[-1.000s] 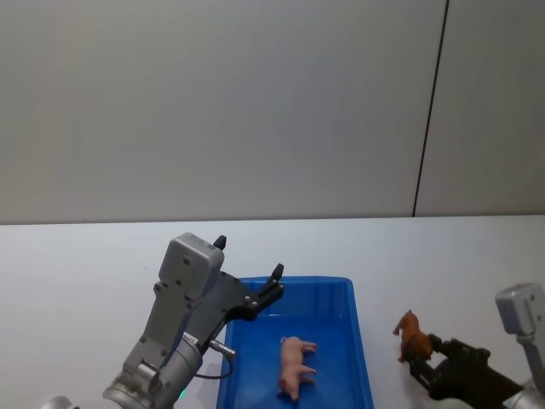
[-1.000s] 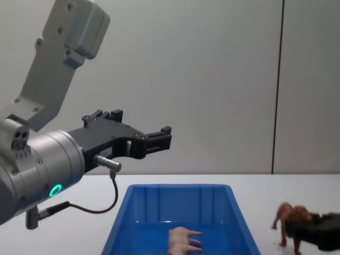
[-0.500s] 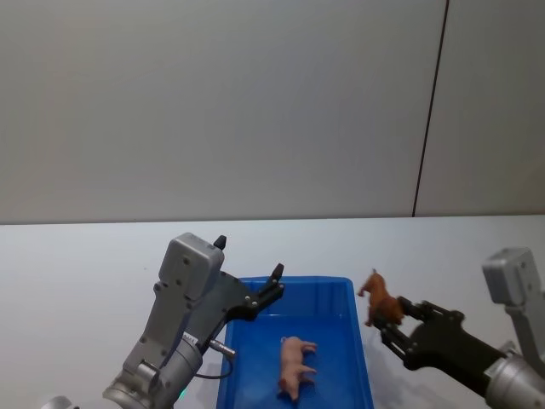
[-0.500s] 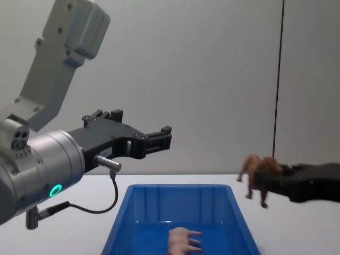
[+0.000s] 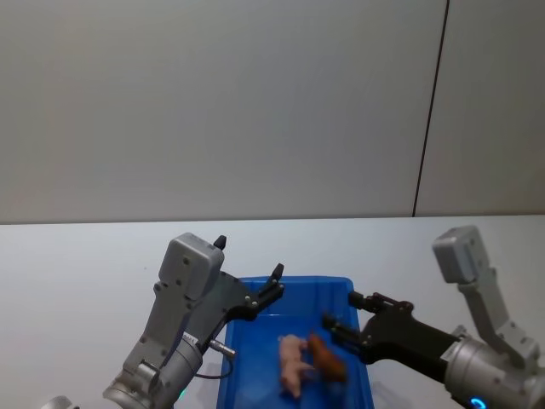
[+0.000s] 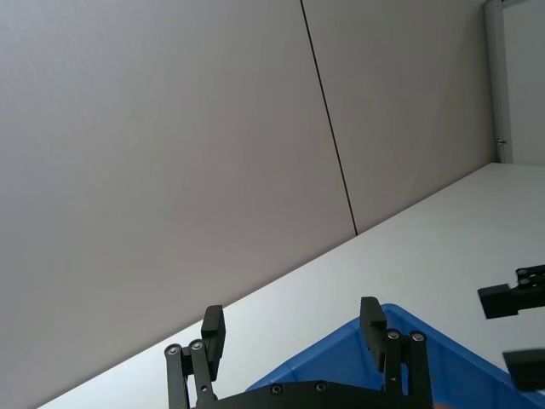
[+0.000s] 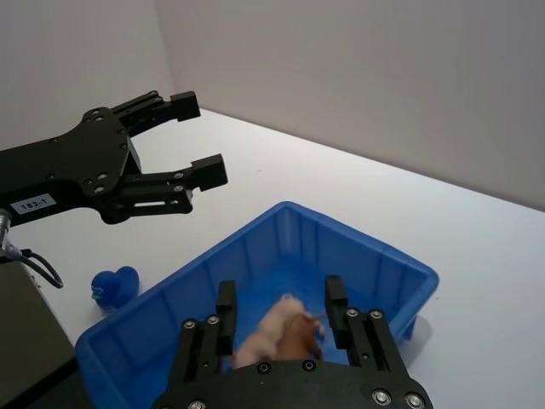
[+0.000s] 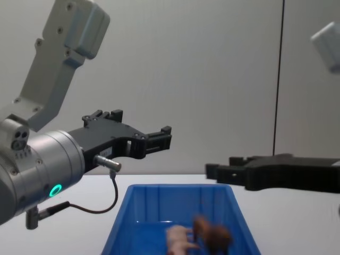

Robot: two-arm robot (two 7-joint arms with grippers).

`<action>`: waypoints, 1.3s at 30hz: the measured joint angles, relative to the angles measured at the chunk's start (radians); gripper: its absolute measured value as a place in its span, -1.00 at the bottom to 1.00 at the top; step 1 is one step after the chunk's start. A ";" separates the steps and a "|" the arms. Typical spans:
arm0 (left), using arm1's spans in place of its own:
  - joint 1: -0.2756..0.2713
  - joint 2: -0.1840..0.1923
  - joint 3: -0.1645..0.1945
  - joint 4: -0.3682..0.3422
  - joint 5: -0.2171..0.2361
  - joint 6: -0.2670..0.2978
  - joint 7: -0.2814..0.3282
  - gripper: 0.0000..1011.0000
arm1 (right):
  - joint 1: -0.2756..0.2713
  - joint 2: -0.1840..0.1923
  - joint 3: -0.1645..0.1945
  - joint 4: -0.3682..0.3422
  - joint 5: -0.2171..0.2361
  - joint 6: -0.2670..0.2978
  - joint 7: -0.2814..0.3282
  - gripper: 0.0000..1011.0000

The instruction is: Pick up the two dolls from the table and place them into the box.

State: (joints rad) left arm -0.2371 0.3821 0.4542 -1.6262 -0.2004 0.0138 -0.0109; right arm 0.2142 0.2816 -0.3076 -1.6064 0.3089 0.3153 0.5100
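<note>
Both dolls are in the large bright-blue plastic box (image 5: 298,282). The pale pinkish stubby-legged toy animal (image 5: 292,365) lies on its side on the floor. The reddish-brown shaggy-maned toy animal (image 5: 327,359) is just right of it, touching as far as I can tell. Right gripper (image 5: 341,310) hovers over the box's right rim with jaws spread and empty (my guess: positioned so a drop lands inside the walls). Left gripper (image 5: 249,256) is also open and empty, parked above the far-left corner, out of the way. White counter (image 5: 85,256) carries the box. Task looks done.
</note>
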 joint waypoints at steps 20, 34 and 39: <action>0.000 0.000 0.000 0.000 0.000 0.000 0.000 0.98 | -0.013 0.043 0.020 0.013 0.021 -0.023 0.027 0.98; 0.001 0.000 -0.001 0.000 0.000 0.000 0.000 0.98 | -0.107 0.149 0.093 -0.042 0.146 -0.110 0.000 0.98; 0.009 0.005 -0.004 -0.008 -0.008 0.003 0.012 0.98 | -0.123 0.167 0.105 -0.051 0.167 -0.124 -0.005 0.98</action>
State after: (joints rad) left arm -0.2282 0.3869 0.4506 -1.6344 -0.2088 0.0167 0.0009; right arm 0.0909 0.4483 -0.2029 -1.6575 0.4760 0.1914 0.5049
